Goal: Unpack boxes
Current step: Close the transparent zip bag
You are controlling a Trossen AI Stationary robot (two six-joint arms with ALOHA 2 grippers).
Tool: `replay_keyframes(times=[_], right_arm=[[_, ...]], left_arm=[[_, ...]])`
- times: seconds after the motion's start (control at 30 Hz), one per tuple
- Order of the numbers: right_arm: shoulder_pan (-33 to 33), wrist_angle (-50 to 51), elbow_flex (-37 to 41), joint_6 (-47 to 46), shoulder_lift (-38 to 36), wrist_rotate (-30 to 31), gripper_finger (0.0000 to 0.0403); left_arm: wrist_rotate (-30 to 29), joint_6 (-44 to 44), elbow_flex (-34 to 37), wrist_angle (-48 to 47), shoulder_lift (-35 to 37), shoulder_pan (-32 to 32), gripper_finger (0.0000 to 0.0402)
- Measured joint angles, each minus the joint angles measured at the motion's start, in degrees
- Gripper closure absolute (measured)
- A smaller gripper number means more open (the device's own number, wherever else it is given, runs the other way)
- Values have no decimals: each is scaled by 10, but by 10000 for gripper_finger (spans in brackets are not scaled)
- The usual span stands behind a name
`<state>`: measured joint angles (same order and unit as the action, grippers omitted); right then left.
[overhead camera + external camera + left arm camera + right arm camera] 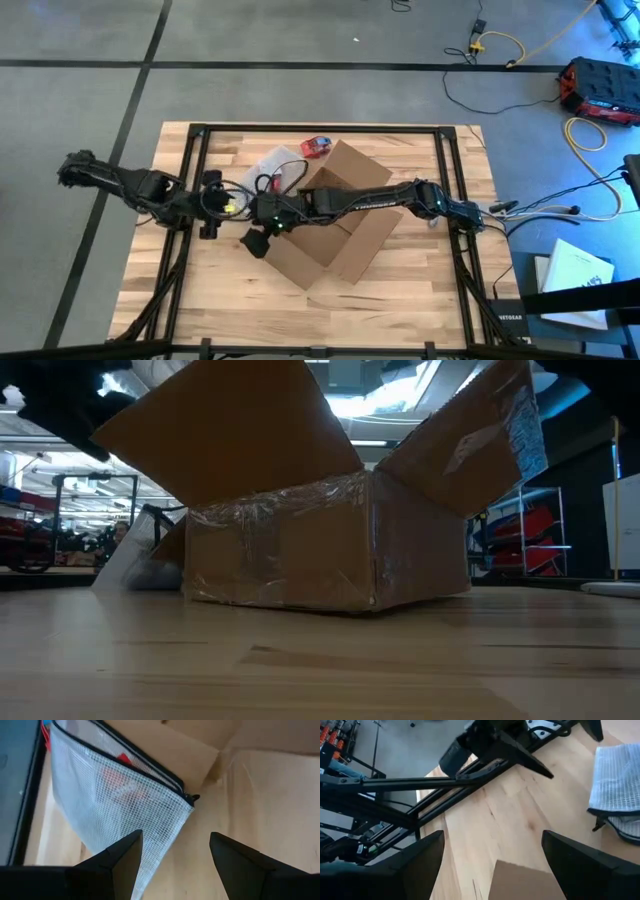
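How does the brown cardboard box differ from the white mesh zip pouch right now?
The brown cardboard box is large, stiff and opaque, its flaps standing open; the white mesh zip pouch is smaller, soft and see-through, with something red showing inside. The box bears shiny clear tape; the pouch has a dark zipper edge. Both rest on the wooden table, and neither is gripped.

Both arms are dark, jointed and cable-wrapped. Left gripper (172,865) and right gripper (492,860) have black wedge-shaped fingers; a lit spot, possibly an indicator, shows mid-arm.
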<state>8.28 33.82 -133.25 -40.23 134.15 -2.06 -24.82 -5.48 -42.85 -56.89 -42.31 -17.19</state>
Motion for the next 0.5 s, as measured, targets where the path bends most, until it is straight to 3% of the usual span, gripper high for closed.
replay_keyframes(times=[0.13,0.3,0.5], right_arm=[[18,-10,0,-9,0,32,96],[33,-36,0,-24,0,63,124],[43,-89,0,-37,0,91,144]], left_arm=[[-35,-19,-2,-6,58,-38,181],[-36,-19,-3,-7,135,-62,181],[26,1,-3,0,203,-69,181]])
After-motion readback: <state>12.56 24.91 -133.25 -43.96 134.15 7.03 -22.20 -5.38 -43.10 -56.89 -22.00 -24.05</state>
